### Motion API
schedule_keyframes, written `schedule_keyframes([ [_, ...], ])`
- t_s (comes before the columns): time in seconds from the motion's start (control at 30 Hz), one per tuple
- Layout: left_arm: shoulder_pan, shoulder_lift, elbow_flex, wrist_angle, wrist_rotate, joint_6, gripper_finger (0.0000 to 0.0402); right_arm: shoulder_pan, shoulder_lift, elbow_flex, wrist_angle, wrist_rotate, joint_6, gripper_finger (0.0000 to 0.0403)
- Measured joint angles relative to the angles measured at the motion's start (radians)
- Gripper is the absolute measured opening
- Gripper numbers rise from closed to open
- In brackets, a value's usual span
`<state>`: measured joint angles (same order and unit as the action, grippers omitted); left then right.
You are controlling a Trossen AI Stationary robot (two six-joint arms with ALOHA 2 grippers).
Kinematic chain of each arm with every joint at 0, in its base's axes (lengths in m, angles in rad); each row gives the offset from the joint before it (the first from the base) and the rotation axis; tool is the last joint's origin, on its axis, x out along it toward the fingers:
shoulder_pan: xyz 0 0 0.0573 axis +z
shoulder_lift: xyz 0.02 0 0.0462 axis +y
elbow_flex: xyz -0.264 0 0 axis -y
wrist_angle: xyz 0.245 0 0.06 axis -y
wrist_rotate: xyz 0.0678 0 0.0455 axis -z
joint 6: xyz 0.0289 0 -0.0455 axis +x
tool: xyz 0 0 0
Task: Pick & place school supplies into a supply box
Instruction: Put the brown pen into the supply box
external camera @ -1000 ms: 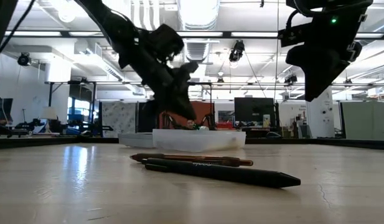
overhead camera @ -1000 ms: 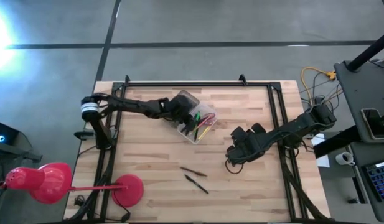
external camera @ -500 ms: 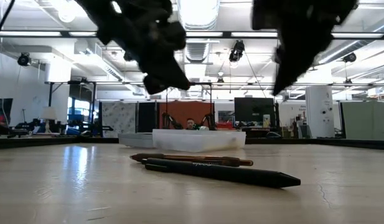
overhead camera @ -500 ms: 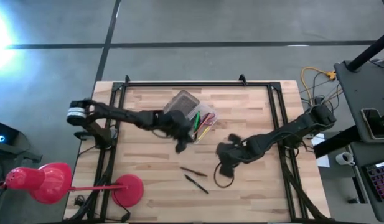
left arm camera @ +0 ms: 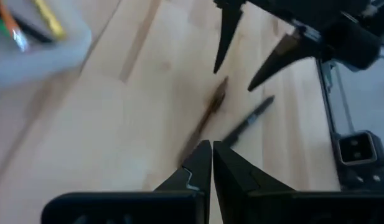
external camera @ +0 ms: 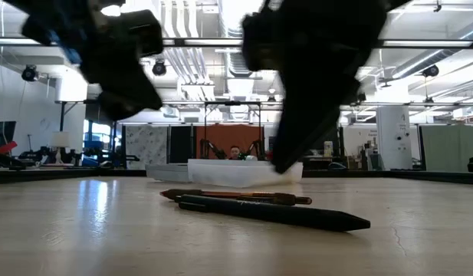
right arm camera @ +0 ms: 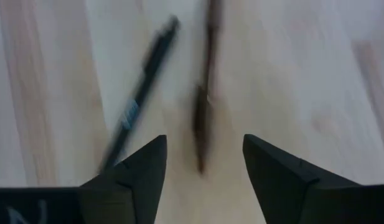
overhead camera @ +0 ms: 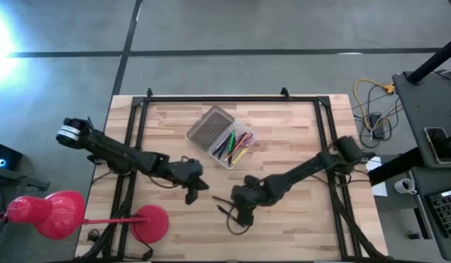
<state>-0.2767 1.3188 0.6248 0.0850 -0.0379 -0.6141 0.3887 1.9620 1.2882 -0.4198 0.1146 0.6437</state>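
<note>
Two pens lie loose on the wooden table (overhead camera: 298, 131), toward its front edge: a brown pen (overhead camera: 224, 199) and, just in front of it, a black pen (external camera: 274, 212). In the low view they lie nearly parallel and close together, the brown one behind.

The right gripper (overhead camera: 242, 212) hovers directly over them, fingers spread wide and holding nothing. In its wrist view the brown pen (right arm camera: 204, 93) sits in the gap between the two fingers (right arm camera: 285, 180), with the black pen (right arm camera: 139, 93) angled just beside it.

The left gripper (overhead camera: 192, 191) is near the pens on their left, fingers (left arm camera: 201, 165) pressed together and empty.

Farther back, near the table's middle, sits the clear supply box (overhead camera: 243, 151), open, with green, yellow, orange and other thin supplies inside. Its grey dimpled lid (overhead camera: 209, 126) lies flat, touching the box.

A red lamp (overhead camera: 46, 214) stands at the table's front left corner.
</note>
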Motion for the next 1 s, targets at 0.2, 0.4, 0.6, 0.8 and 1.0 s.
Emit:
schedule_keyframes([
  [0.2,-0.086,-0.072,-0.057,0.0,-0.022,-0.084,0.0,0.006,0.138,0.169,-0.113,0.107,-0.001,0.0207],
  [0.4,-0.15,-0.083,-0.057,0.001,-0.046,-0.102,0.0,-0.001,0.231,0.256,-0.125,0.124,0.013,0.0194],
  [0.6,-0.194,-0.076,-0.055,0.002,-0.048,-0.103,0.0,-0.028,0.253,0.254,-0.159,0.129,0.109,0.0128],
  [0.8,-0.211,-0.076,-0.056,0.002,-0.048,-0.103,0.0,-0.055,0.278,0.254,-0.196,0.142,-0.027,0.0025],
  [1.0,-0.211,-0.069,-0.058,0.003,-0.062,-0.103,0.0,-0.12,0.246,0.244,-0.282,0.155,0.014,0.0022],
])
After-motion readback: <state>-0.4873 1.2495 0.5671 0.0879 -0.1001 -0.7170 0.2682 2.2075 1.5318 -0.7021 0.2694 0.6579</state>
